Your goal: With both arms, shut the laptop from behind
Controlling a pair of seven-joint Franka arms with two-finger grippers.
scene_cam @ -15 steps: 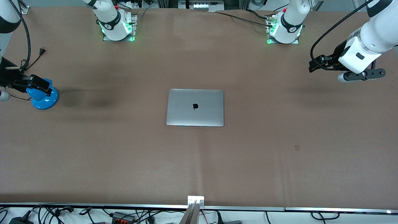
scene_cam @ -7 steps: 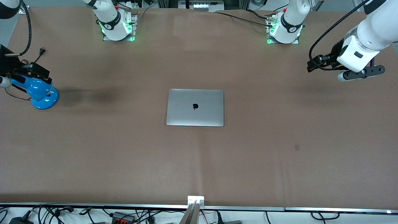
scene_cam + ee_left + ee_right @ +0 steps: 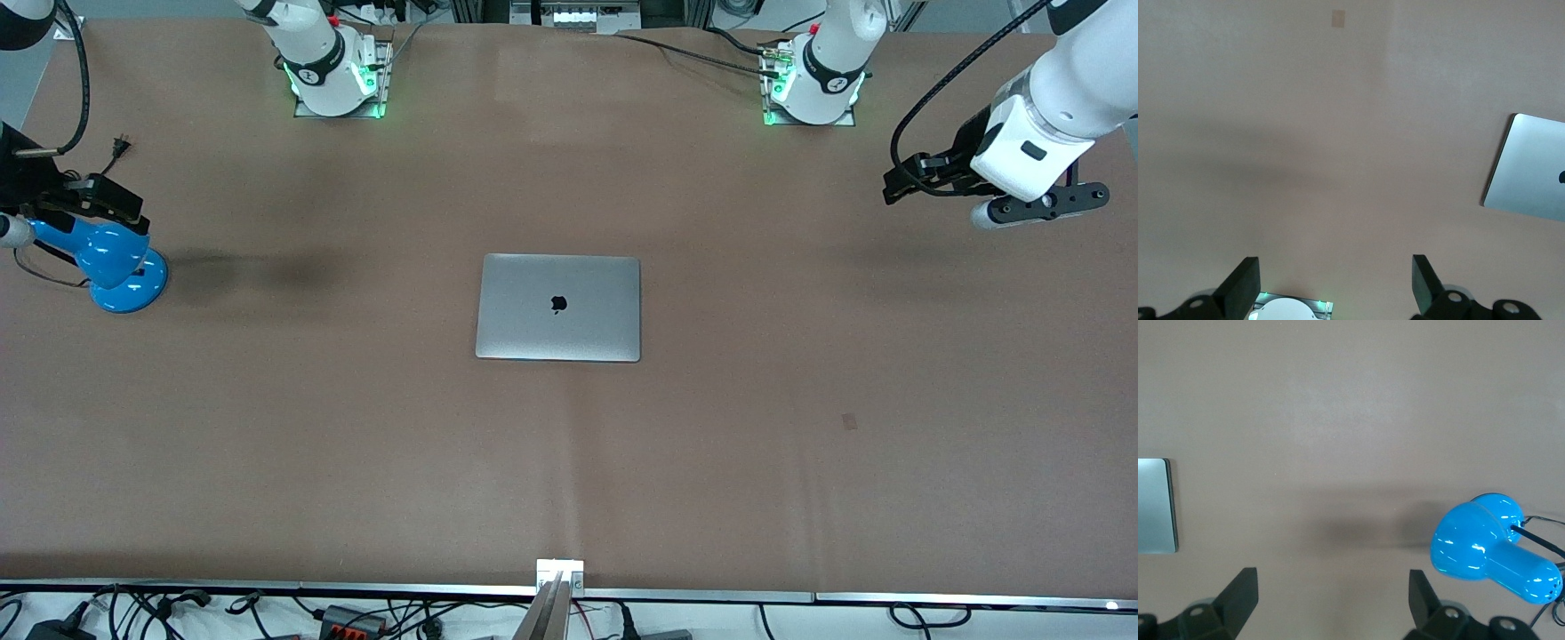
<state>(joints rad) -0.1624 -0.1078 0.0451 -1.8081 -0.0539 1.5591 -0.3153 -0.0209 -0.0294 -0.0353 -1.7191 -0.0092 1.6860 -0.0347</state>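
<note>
At right arm's end of brown table: one glossy blue plastic desk lamp, round base near table edge; right gripper over it, jaws spread, empty. Table centre: one slim silver-grey laptop, lid shut flat, dark apple logo up. Over left arm's end: left gripper, jaws spread, empty. Two white arms, well apart from laptop.

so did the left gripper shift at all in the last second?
No, not noticeably. The left gripper has held about still; the closed laptop stayed put. Its fingers are open and empty.
</note>
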